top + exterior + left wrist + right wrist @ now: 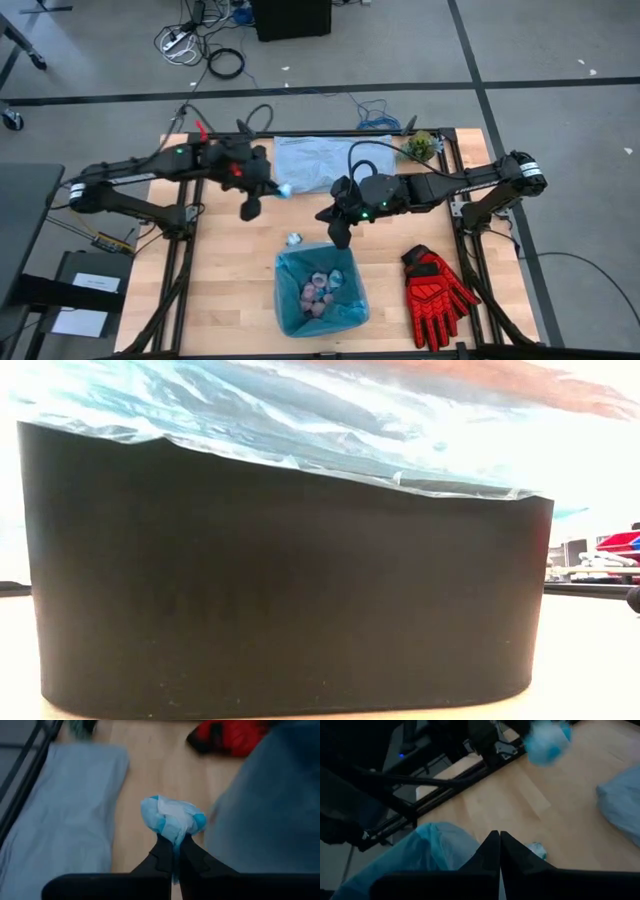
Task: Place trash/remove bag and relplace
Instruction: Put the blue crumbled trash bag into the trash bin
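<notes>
Left tool [175,851], crumpled light-blue wad [172,820]

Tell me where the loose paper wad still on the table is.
In the high view the loose wad lies on the wood just behind the bin's back-left corner, beside the right gripper, whose fingers are shut and empty.

Low view: black bin [280,590] fills nearly the whole picture, hides table and both arms; bag [300,430] rim cut off at top edge. Left wrist view: red glove [230,737] blurred, cut by top edge; plant [80,726] blurred, mostly out of picture. Right wrist view: held blue wad [546,742] blurred; small wad [536,850] on table partly hidden behind fingers. High view: wads in bin [322,290] too small to count.
</notes>
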